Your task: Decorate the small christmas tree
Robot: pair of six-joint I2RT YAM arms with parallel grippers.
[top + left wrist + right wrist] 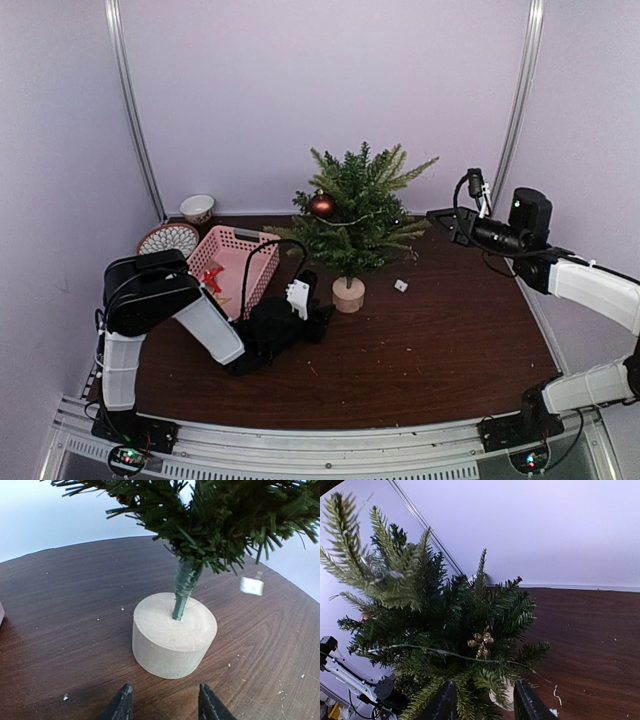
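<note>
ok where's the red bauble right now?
In the top view the red bauble hangs on the upper left side of the small christmas tree, up and to the right of the pink basket.

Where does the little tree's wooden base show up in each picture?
Top view: wooden base at centre, beneath the branches.
Left wrist: large, centre, just beyond the fingers.
Right wrist: mostly hidden; pale patch low behind branches, likely it.
Shared landmark: green branches of the small christmas tree.
</note>
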